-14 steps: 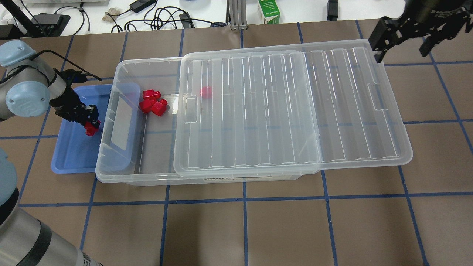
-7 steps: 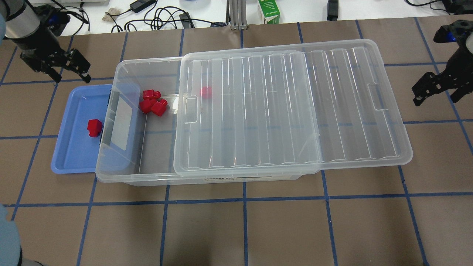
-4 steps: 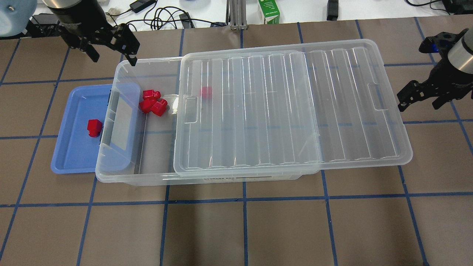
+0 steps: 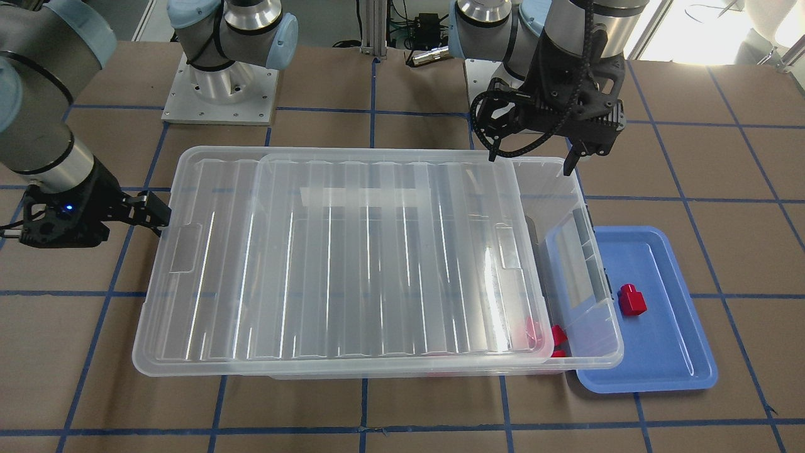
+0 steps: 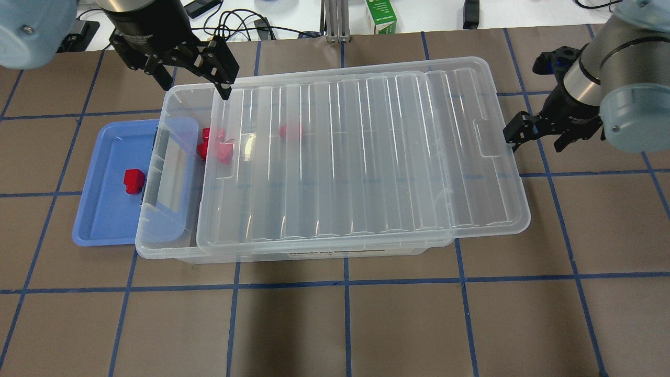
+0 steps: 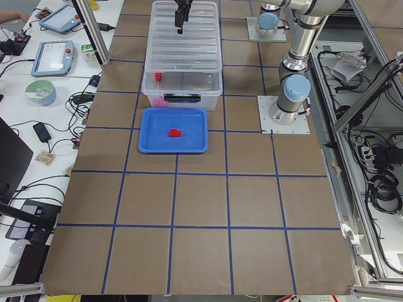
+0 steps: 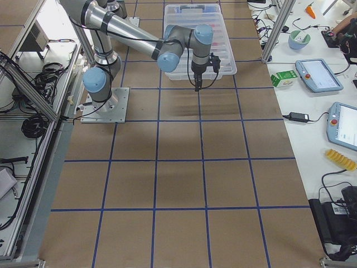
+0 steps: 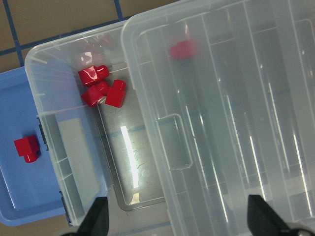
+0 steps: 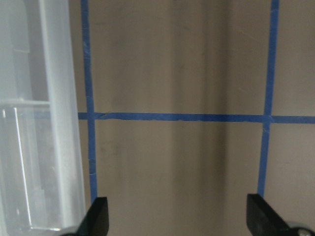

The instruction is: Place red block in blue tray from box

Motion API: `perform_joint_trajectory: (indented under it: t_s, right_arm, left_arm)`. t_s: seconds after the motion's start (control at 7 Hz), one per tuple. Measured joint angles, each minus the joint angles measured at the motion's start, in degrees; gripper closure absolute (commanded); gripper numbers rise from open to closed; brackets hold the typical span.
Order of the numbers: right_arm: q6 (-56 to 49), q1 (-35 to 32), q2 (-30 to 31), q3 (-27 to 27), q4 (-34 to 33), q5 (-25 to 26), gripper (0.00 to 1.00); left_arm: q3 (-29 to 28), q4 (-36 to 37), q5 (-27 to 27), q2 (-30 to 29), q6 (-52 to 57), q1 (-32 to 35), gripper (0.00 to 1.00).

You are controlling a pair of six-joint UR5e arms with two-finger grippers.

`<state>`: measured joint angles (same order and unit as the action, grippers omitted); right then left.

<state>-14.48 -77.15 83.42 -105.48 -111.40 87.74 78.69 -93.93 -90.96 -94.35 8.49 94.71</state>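
One red block lies in the blue tray, also seen in the front view and the left wrist view. The clear box holds three more red blocks at its open left end and one under the lid. The ribbed lid covers most of the box. My left gripper is open and empty above the box's far left corner. My right gripper is open and empty at the lid's right end edge.
The tray's right side sits under the box's left end. A green carton and cables lie beyond the table's far edge. Brown table surface with blue tape lines stretches in front of the box.
The left gripper let go of the red block in the tray, rose and moved right over the box's far corner. The right gripper moved left to the lid's end. The lid slid left.
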Motion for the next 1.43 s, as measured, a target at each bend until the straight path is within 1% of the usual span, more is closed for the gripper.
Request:
perform_joint_trajectory:
  t_s: [0.29, 0.57, 0.86, 1.0, 1.14, 1.43]
  right_arm:
    - [2.68, -4.3, -0.75, 0.2, -1.14, 0.04, 0.0]
    - [3.12, -5.26, -0.85, 0.33, -1.28, 0.07, 0.0]
    - [2.76, -5.43, -0.59, 1.17, -1.5, 0.38, 0.0]
    - [2.94, -5.77, 0.39, 3.05, -0.73, 0.37, 0.0]
    - [3.66, -6.98, 2.06, 6.3, 2.03, 0.42, 0.0]
    - [9.13, -12.09, 4.7, 14.64, 11.31, 0.84, 0.0]
  left_arm:
    - [0.39, -2.79, -0.76, 1.4, 0.42, -2.81, 0.0]
    - [1.0, -3.69, -0.69, 2.17, 0.85, -5.9, 0.0]
    - [2.18, -3.54, -0.5, 3.29, 0.99, -6.9, 0.0]
    - [2.4, -3.35, -0.47, 3.4, 1.07, -7.22, 0.0]
    - [2.52, -3.25, -0.44, 3.37, 1.17, -7.38, 0.0]
    - [2.66, -3.27, -0.36, 3.32, 1.45, -7.44, 0.0]
